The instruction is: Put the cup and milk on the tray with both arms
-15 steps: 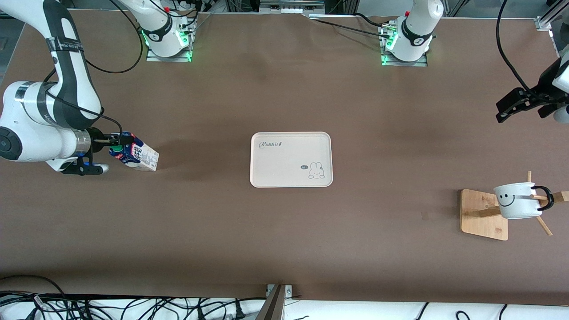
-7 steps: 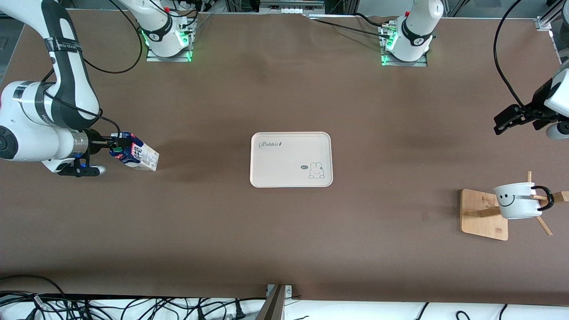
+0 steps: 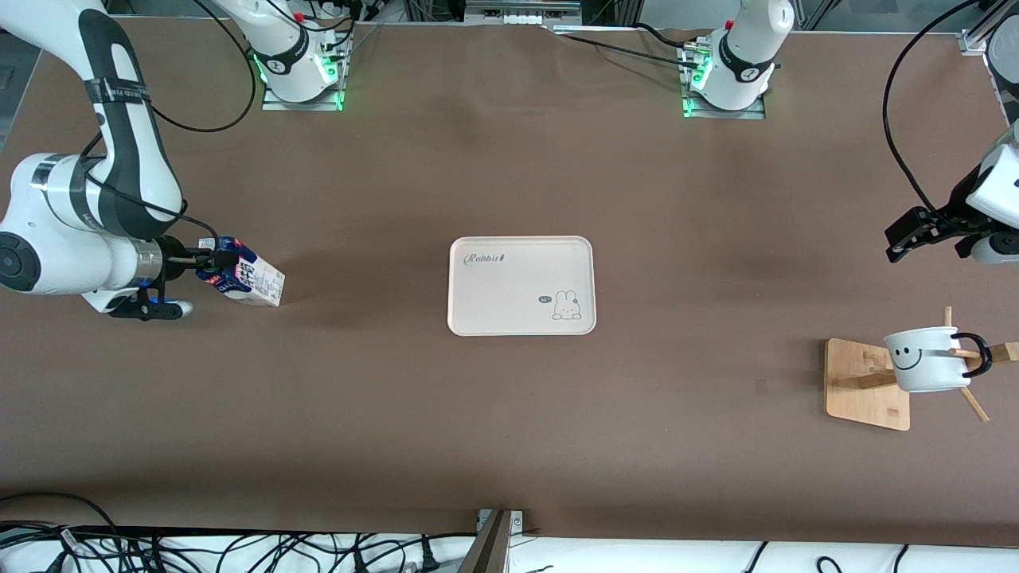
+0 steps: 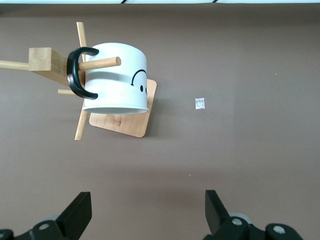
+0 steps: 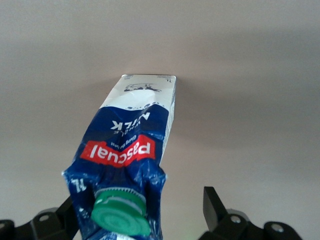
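The right gripper (image 3: 208, 259) stood wide open around the milk's (image 3: 243, 275) crumpled, soft top; the left gripper (image 3: 915, 231), open and empty, hung near the cup (image 3: 925, 360).

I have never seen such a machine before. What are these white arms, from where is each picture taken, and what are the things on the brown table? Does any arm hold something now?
These are two robot arms bolted along one edge of a table, each ending in a black two-finger gripper. The wide picture comes from a high camera facing the robots. The other two come from small cameras on each arm's wrist, looking past its own fingers.

In the middle lies a cream tray, with nothing on it. Toward the right arm's end stands a blue and white milk carton with a green cap. Toward the left arm's end a white cup with a smiley face hangs by its black handle on a wooden rack.

The right gripper is open around the carton's top, not yet squeezing. The left gripper is open, in the air near the rack, holding nothing.
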`<action>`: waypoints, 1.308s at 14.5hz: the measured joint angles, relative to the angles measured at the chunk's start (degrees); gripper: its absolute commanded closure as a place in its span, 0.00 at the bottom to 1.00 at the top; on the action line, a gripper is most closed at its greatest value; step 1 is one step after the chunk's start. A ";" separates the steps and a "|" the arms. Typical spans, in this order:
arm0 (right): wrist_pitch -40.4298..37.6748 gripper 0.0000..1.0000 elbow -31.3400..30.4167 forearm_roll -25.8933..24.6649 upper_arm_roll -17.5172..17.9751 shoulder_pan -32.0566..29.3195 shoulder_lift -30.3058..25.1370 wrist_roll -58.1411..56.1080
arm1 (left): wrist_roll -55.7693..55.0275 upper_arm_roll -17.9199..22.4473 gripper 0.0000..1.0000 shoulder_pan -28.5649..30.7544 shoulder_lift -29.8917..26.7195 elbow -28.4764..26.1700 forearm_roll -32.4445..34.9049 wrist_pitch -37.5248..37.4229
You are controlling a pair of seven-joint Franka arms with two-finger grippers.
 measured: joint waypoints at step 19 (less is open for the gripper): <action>-2.00 0.65 1.64 0.45 3.12 0.37 -4.41 0.61 | -0.22 0.07 0.00 1.53 -6.35 -13.82 0.00 16.45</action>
